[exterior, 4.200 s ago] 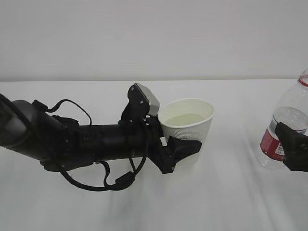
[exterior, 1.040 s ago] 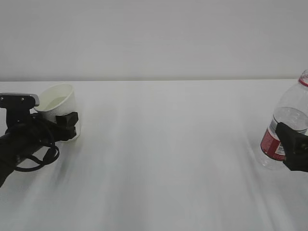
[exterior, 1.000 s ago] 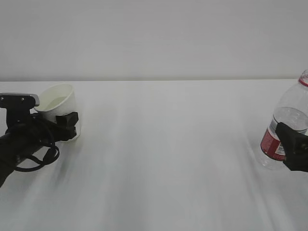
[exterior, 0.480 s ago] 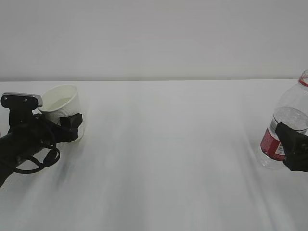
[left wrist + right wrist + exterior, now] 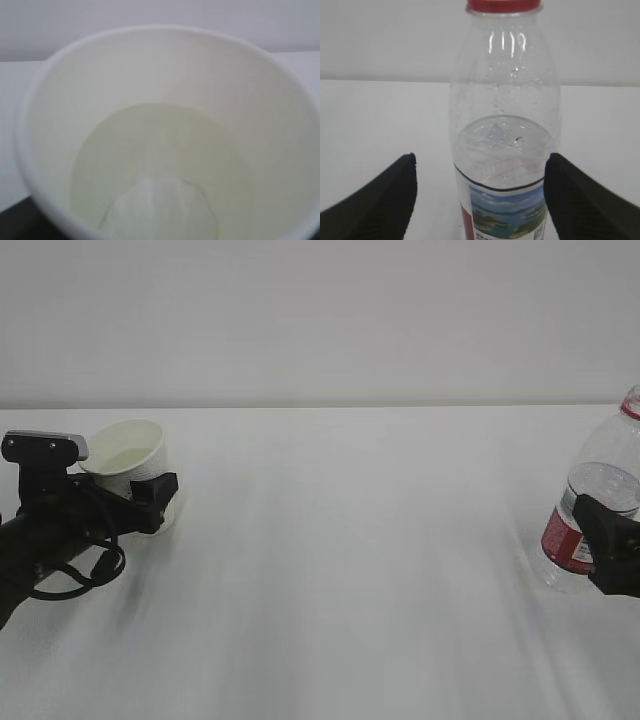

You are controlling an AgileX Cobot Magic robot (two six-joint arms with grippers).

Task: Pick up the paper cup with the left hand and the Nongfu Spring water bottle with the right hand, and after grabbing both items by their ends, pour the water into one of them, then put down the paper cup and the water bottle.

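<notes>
The left wrist view is filled by the paper cup (image 5: pixel 165 135) just ahead of the left hand: its cream inside holds a shallow pool of water (image 5: pixel 160 165), and dark fingertips show at the bottom corners. The exterior view gives what that close look lacks: the left hand (image 5: pixel 150 502) lies low at the left of the table (image 5: pixel 350 570), its black fingers (image 5: pixel 155 488) against the cup's side, the cup (image 5: pixel 130 465) standing upright; whether they are pinching it or spread clear I cannot tell. In the right wrist view the two dark fingers (image 5: pixel 380 192) of the right hand stand spread, with bare table showing only between the left one and the bottle (image 5: pixel 505 140) upright between them, its water level sitting just above the label. The exterior view shows that right hand (image 5: pixel 612 550) only partly, at the right edge, in front of the bottle (image 5: pixel 590 505).
</notes>
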